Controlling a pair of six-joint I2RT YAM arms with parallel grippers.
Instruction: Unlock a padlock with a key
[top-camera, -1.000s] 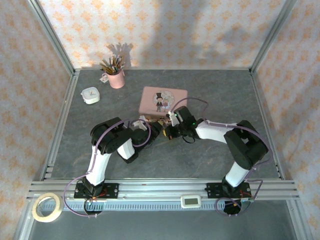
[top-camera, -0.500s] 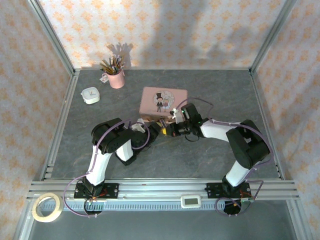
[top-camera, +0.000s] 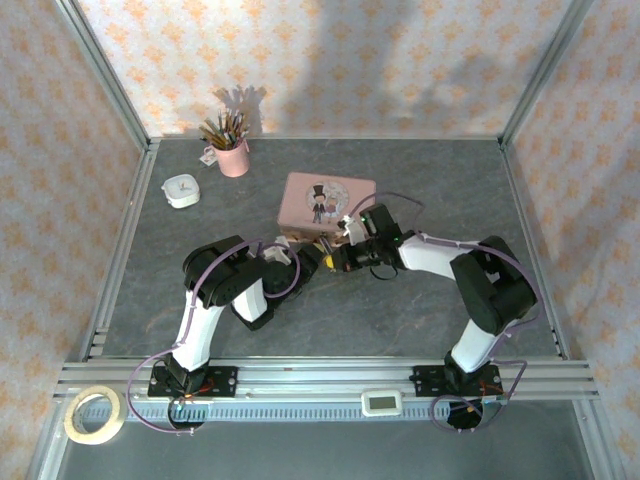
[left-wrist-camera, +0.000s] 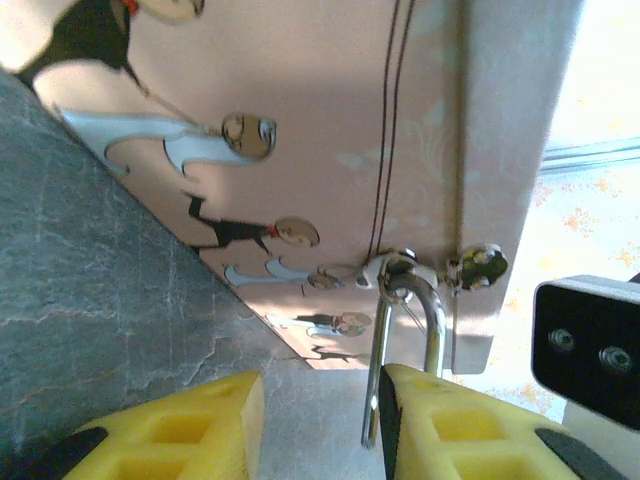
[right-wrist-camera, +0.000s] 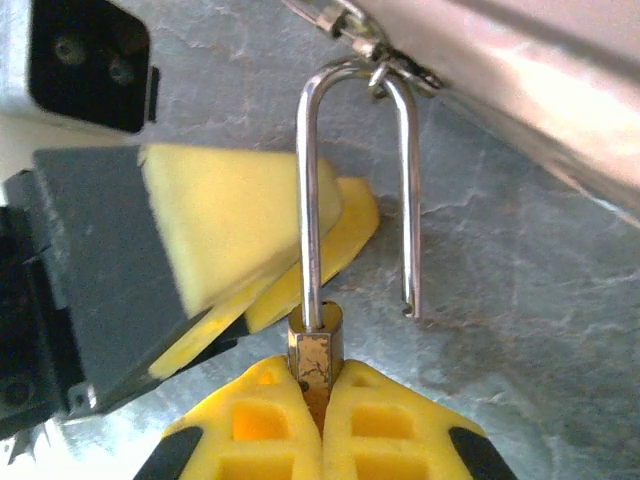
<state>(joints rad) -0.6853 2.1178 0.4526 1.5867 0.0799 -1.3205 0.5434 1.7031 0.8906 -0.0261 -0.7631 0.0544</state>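
The right gripper pinches the brass padlock by its body, one shackle leg out, loop hooked through the clasp of the pink tin, the left gripper spread alongside.

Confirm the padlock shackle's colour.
Shiny silver; the shackle shows best in the right wrist view.

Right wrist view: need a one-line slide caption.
Right tool shut on the padlock, its shackle open at one end and hooked through the clasp of the pink tin.
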